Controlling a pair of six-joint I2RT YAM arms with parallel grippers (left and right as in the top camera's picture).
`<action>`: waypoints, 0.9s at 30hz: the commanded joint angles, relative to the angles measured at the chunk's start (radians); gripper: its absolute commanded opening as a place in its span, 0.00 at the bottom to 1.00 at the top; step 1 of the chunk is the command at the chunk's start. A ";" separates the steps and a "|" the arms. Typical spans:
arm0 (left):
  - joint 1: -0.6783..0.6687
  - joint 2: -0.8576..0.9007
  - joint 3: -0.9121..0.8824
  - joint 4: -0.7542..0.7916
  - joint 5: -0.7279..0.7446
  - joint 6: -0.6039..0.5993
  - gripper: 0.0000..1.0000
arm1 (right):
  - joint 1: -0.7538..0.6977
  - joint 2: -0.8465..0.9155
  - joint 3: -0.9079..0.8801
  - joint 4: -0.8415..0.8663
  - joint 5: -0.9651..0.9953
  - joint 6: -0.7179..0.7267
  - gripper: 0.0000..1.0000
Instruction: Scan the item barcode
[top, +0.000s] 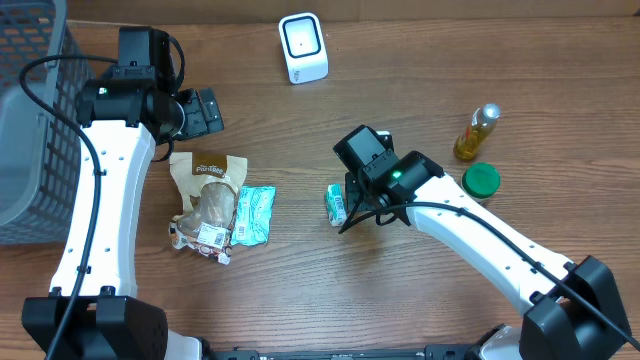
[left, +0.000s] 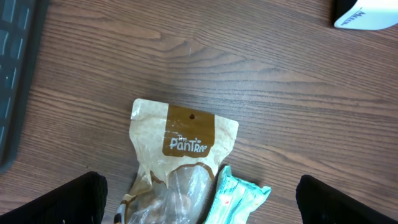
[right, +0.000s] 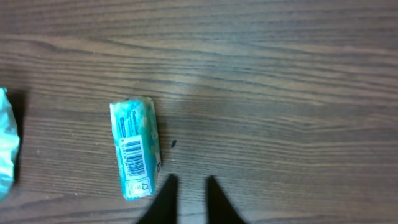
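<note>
A small teal pack lies on the wood table with its barcode facing up; in the overhead view this pack sits near mid-table. My right gripper is shut and empty, just right of the pack's near end. The white scanner stands at the back centre, and its edge shows in the left wrist view. My left gripper hangs open above a brown Pantree bag and a second teal packet, touching neither.
A grey mesh basket fills the far left. A yellow oil bottle and a green lid stand at the right. The brown bag and teal packet lie left of centre.
</note>
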 joint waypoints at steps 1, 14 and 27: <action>0.002 -0.006 0.013 0.004 -0.009 0.015 1.00 | -0.002 0.003 -0.028 0.018 -0.035 0.008 0.04; 0.002 -0.006 0.013 0.004 -0.009 0.015 1.00 | 0.001 0.003 -0.032 0.141 -0.348 0.007 0.14; 0.002 -0.006 0.013 0.004 -0.009 0.015 1.00 | 0.127 0.039 -0.032 0.408 -0.443 0.054 0.75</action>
